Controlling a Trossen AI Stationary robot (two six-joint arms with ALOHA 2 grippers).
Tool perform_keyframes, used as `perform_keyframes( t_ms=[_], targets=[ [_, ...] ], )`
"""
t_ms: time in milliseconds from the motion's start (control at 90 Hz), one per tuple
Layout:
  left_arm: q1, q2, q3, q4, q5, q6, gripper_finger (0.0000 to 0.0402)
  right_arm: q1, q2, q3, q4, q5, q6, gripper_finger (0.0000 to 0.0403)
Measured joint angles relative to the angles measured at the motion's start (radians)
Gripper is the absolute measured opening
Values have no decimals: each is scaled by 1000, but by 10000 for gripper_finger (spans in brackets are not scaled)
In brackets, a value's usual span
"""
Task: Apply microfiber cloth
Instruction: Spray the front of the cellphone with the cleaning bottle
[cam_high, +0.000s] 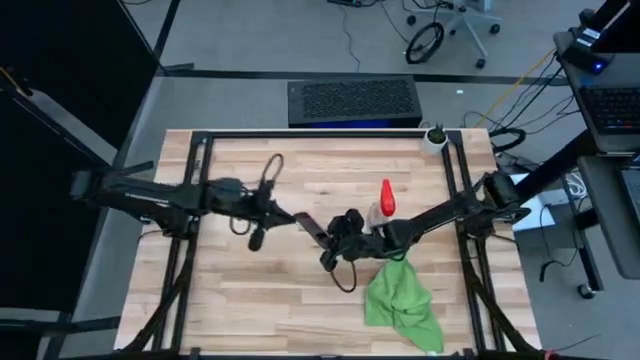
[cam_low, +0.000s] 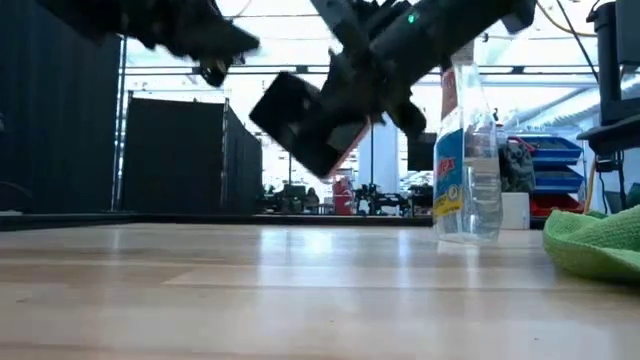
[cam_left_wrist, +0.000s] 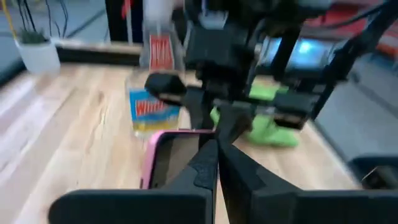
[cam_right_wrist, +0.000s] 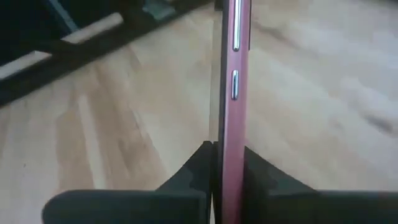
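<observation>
Currently: right pincer (cam_right_wrist: 224, 152) clamps phone (cam_right_wrist: 231, 74) edgewise, aloft; left pincer (cam_left_wrist: 214, 163) clenched, empty. Advice: keep phone steady; fetch green cloth (cam_high: 400, 305) from tabletop (cam_high: 250, 290).

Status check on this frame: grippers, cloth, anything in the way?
Right gripper shut on phone, held above table. Left gripper shut, empty, near phone. Microfiber cloth untouched on table. Spray bottle stands beside cloth.
</observation>
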Motion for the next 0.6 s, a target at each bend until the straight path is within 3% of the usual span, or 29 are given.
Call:
perform_keyframes(
  t_ms=[322, 522, 600],
  targets=[
    [37, -164, 23, -2, -8, -45, 9, -11, -147, 1, 52, 37, -220, 20],
    [78, -167, 30, 11, -8, -53, 93, -37, -219, 2, 192, 27, -473, 20],
    [95, -160, 30, 51, -15, -52, 137, -64, -248, 4, 224, -27, -557, 20]
  ],
)
